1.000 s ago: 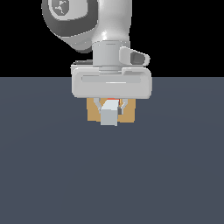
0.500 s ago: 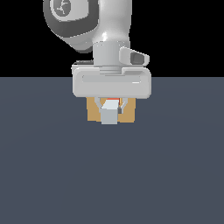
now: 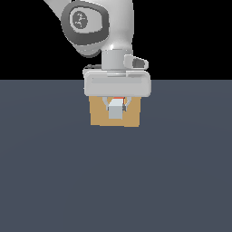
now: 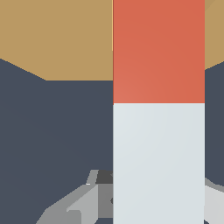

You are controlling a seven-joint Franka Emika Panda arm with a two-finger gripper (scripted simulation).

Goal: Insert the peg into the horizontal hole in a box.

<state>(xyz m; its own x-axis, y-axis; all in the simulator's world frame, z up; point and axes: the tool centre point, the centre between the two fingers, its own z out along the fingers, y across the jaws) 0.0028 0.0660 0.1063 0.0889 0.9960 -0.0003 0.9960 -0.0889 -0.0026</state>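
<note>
My gripper (image 3: 116, 107) is shut on the peg (image 3: 116, 110), a pale grey-white bar with a red-orange end. I see it end-on in the exterior view, held level in front of the tan box (image 3: 100, 115). In the wrist view the peg (image 4: 158, 153) fills the middle, its red end (image 4: 158, 52) lying against the tan box (image 4: 57, 39). The hole is hidden behind the peg and my gripper. One grey finger (image 4: 83, 203) shows on each side of the peg.
The dark grey-blue floor (image 3: 116, 181) stretches flat around the box on all sides. The white gripper body (image 3: 117, 84) hangs in front of the box's top edge.
</note>
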